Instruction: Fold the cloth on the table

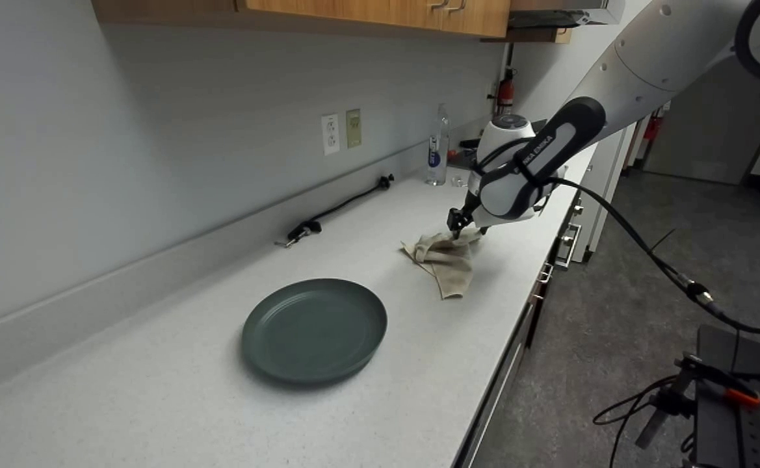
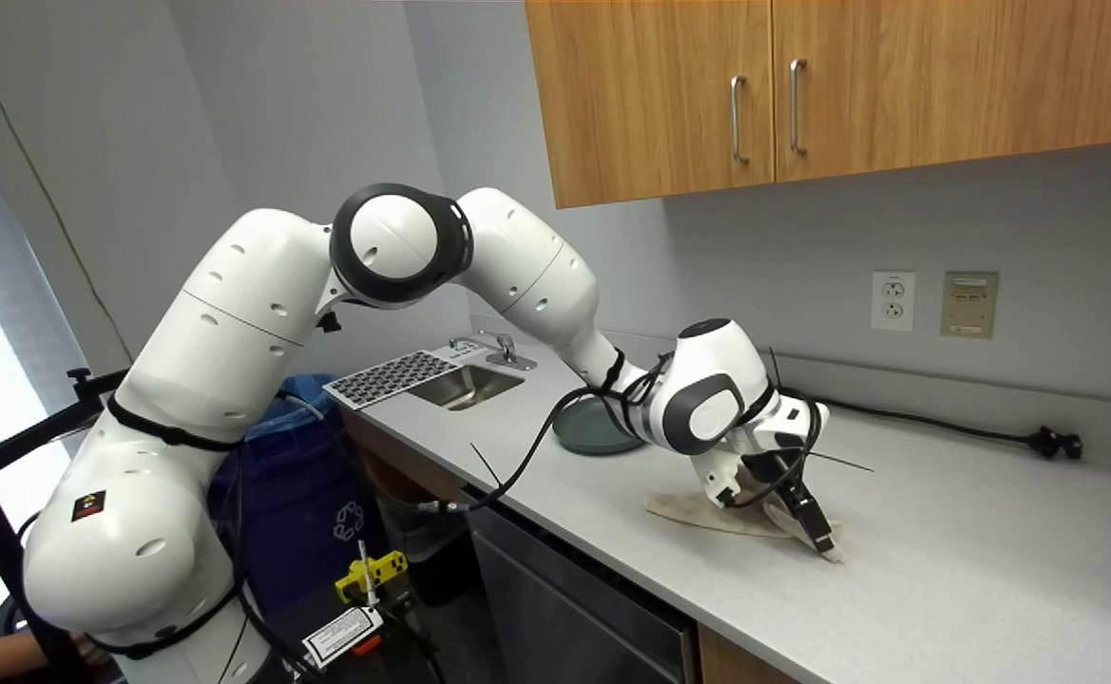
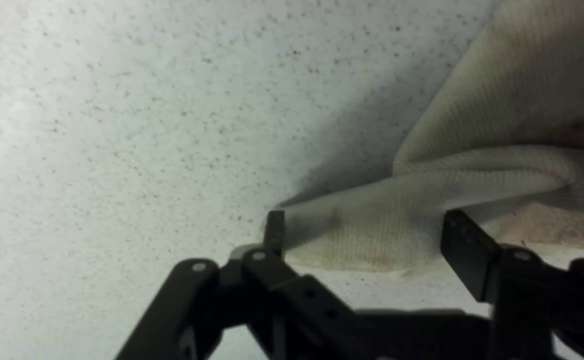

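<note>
- In an exterior view, a rumpled, beige, ribbed fabric cloth (image 1: pixel 451 270) is seen beneath the black jointed fingers (image 1: pixel 456 223), on the white speckled tabletop (image 1: pixel 178 403); a round, dark-green plate (image 1: pixel 314 331) is placed well apart from them.
- In an exterior view, the cloth is partly hidden by the fingers; a silver metal sink (image 2: pixel 468 386) is seen well apart from them.
- In the wrist view, the fingers are spread wide, with the cloth seen between them.
</note>
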Available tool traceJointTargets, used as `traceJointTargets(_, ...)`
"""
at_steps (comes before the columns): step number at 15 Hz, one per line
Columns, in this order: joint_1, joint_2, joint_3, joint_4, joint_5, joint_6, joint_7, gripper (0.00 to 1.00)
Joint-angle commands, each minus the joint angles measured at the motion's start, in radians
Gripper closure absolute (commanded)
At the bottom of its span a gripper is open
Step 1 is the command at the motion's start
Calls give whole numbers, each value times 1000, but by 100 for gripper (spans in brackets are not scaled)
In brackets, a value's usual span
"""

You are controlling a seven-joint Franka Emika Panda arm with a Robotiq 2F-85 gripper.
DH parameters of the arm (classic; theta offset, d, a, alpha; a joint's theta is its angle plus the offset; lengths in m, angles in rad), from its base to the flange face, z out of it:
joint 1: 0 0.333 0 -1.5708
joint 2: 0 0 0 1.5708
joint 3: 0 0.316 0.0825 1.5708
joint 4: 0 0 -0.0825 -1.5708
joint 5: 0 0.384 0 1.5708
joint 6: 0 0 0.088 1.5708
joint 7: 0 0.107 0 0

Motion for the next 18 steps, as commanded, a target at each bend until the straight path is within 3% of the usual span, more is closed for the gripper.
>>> traceJointTargets(1, 21, 27, -22, 45, 25, -20, 8, 49)
traceJointTargets(8, 21, 32, -22, 55, 22, -19, 3, 99)
traceJointTargets(11, 21, 42, -26, 62, 13, 9, -7, 100)
traceJointTargets(18, 202, -88, -166, -176, -31, 229, -16, 99)
